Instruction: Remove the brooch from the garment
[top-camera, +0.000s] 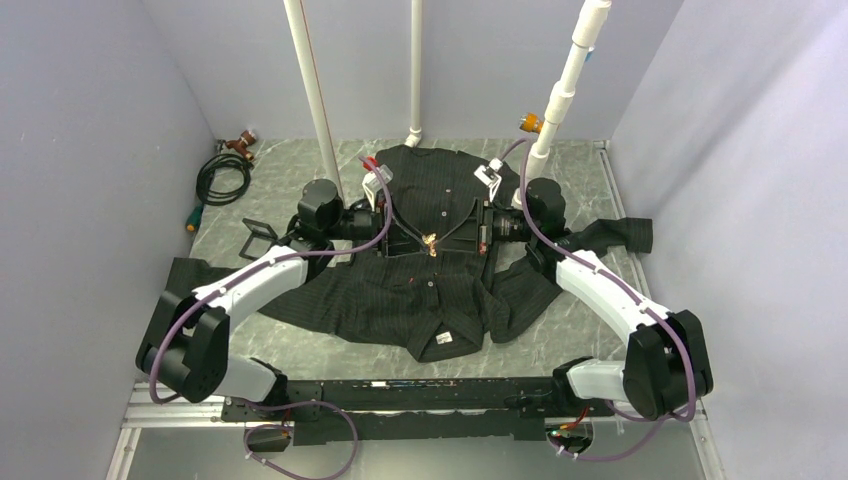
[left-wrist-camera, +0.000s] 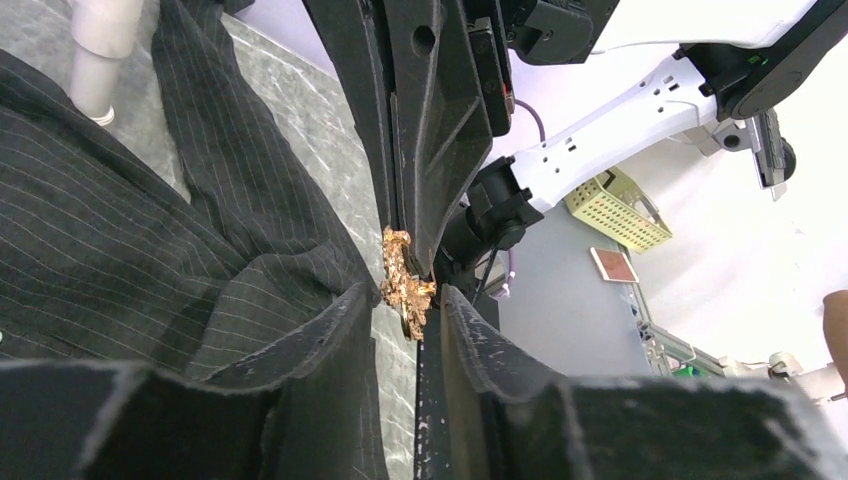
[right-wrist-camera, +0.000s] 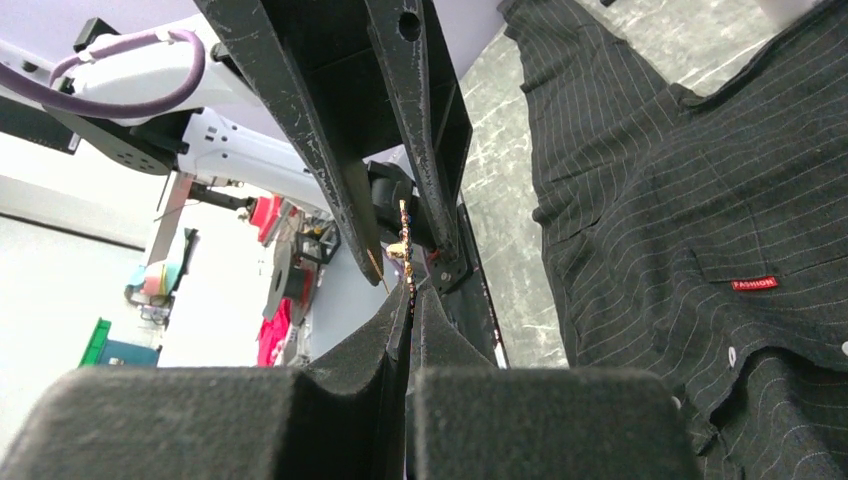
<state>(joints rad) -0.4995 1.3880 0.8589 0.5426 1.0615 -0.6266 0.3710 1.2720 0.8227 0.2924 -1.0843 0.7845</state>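
Only container I can spot is a pale green mesh basket (left-wrist-camera: 612, 207), way in the background of the left wrist view, and I can't see inside it. The brooch (left-wrist-camera: 403, 278) glints gold, up above the middle of the garment (top-camera: 400, 300), which lies spread flat on the marbled tabletop (top-camera: 280, 180). The right gripper (right-wrist-camera: 410, 300) is pinched tight on the brooch, which pokes out edge-on past its tips. The left gripper (left-wrist-camera: 407, 300) comes in from the opposite side, jaws slightly apart on either side of the brooch; can't tell if they touch it, or if the pin is fully out of the fabric. Around it: white pipes (top-camera: 318, 100) at the back, a coiled black cable (top-camera: 225, 180) back-left, and the shirt's little red tag (right-wrist-camera: 753, 283).
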